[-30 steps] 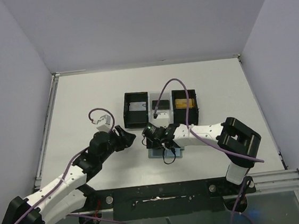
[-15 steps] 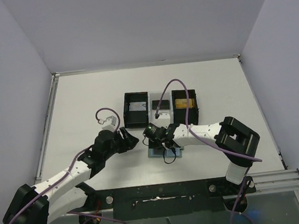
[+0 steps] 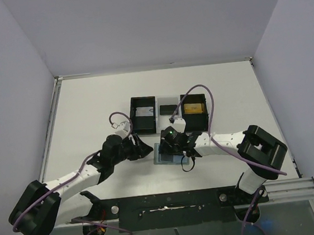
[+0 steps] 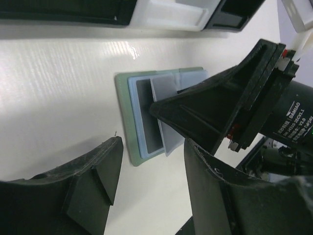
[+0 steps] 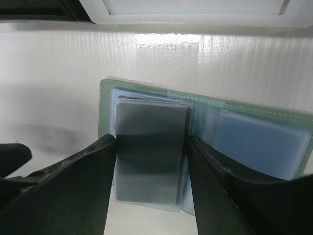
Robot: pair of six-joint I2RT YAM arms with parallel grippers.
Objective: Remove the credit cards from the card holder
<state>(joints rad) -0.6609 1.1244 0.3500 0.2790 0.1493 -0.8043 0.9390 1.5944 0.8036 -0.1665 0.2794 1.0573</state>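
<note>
My right claw [image 5: 151, 164] is over the open grey-green bifold card holder [image 5: 105, 105], jaws probably gripping a dark grey leaf [image 5: 149, 122] between them, atop one of its pale blue pockets [image 5: 259, 142]. My left claw [image 4: 151, 147], open and empty, has closed in just beside, over the white surface [image 5: 49, 58]. Extraction seems imminent.

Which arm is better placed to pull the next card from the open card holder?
Left, probably. The right gripper is probably closed on the grey leaf of the card holder; the left gripper is open beside its edge.
</note>
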